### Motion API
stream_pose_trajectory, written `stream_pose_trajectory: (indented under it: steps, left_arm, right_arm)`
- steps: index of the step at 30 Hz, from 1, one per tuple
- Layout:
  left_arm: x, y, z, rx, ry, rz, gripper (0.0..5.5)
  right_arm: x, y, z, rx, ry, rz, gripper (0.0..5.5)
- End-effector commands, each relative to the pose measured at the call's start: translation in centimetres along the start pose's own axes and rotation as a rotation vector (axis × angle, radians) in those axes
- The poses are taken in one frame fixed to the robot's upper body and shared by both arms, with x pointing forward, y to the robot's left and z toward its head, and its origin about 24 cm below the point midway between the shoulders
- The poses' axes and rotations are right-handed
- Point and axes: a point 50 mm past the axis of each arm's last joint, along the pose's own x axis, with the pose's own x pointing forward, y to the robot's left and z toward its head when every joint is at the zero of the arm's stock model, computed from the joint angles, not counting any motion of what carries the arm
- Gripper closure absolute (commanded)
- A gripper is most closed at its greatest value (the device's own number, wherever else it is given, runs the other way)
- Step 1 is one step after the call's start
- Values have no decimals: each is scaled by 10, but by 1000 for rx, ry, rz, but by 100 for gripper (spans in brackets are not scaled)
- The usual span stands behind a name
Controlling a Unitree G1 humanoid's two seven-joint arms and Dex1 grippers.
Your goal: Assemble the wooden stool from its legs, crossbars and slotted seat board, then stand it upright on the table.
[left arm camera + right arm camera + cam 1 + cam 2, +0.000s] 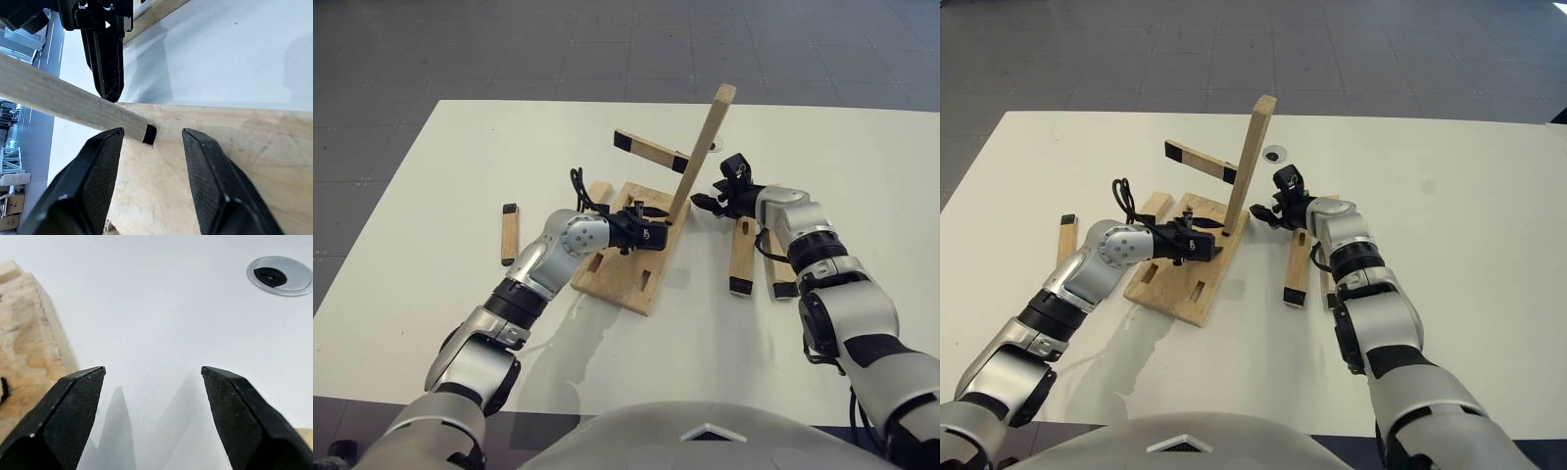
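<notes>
Pale wooden leg (702,155) stands tilted in flat slotted wooden seat board's (626,279) far corner slot; left gripper (152,133) jaws wide astride its foot (nearer), right gripper (153,369) jaws wide just beside.

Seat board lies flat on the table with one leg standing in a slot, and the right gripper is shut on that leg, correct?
Not quite. The right gripper is open and holds nothing: the right wrist view shows its jaws apart over bare table, near the leg. The rest holds: the seat board lies flat with that leg standing in a slot.
</notes>
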Motion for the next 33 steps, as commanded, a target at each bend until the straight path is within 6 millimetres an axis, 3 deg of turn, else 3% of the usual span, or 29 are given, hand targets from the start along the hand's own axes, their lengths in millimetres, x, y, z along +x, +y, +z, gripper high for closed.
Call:
stream_pose_trajectory:
  steps: [1, 8, 13, 15, 21, 25, 29, 33]
  left_arm:
    - [-17, -5, -14, 16, 86, -41, 327]
    - [-94, 12, -40, -53, 214, 104, 327]
    - [-115, -30, -69, -147, 349, 10, 327]
    - [-126, -38, -76, -156, 397, 4, 327]
    - [-119, -51, -66, -232, 321, -36, 327]
    - [-107, -61, -44, -289, 201, -98, 327]
    - [-90, -56, -29, -246, 147, -101, 327]
    - [-84, -54, -28, -245, 149, -80, 327]
  right_arm:
    - [-9, -10, 16, -29, -40, -44, 188]
    - [-68, -14, -2, -6, -83, -109, 188]
    - [-115, -7, 0, 15, -121, -179, 188]
    - [-132, -3, -1, 16, -121, -196, 188]
    - [-152, 1, 3, 29, -155, -257, 188]
    - [-158, -17, 31, 80, -300, -391, 188]
    - [-153, -26, 101, 86, -509, -390, 188]
    - [-123, -17, 157, 96, -581, -262, 188]
